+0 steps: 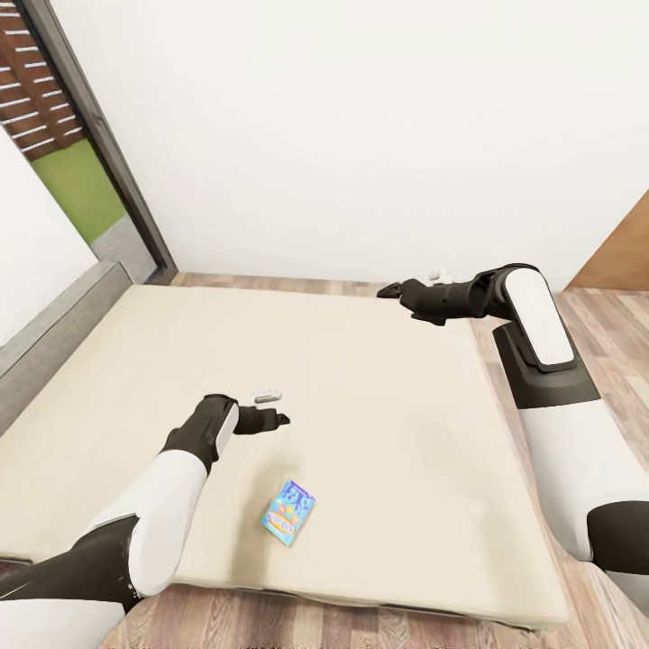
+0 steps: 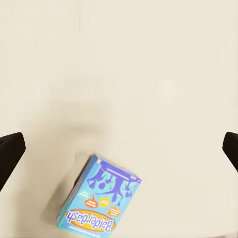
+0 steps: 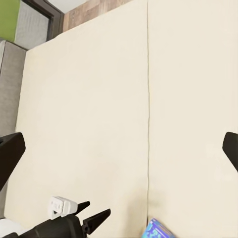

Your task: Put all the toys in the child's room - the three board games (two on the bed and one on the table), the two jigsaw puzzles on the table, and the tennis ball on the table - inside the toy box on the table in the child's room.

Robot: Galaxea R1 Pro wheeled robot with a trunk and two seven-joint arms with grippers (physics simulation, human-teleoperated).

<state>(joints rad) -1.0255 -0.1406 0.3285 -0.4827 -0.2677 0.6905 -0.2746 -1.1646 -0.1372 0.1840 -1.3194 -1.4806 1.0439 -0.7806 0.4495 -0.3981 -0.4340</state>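
Small blue board game [image 1: 288, 512] flat on bed [image 1: 406, 433], at five o'clock from wide-spread, empty left hand [image 1: 278, 418]; right hand [image 1: 389, 290] likewise.

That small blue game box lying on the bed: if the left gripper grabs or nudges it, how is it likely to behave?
The blue game box looks like stiff printed card, so probably rigid and light. It lies flat on the bed, so it is unlikely to roll or tip. The soft cover may let it slide when the open left gripper nudges it.

beige bed [image 1: 379, 379], small blue box [image 1: 288, 512] on it
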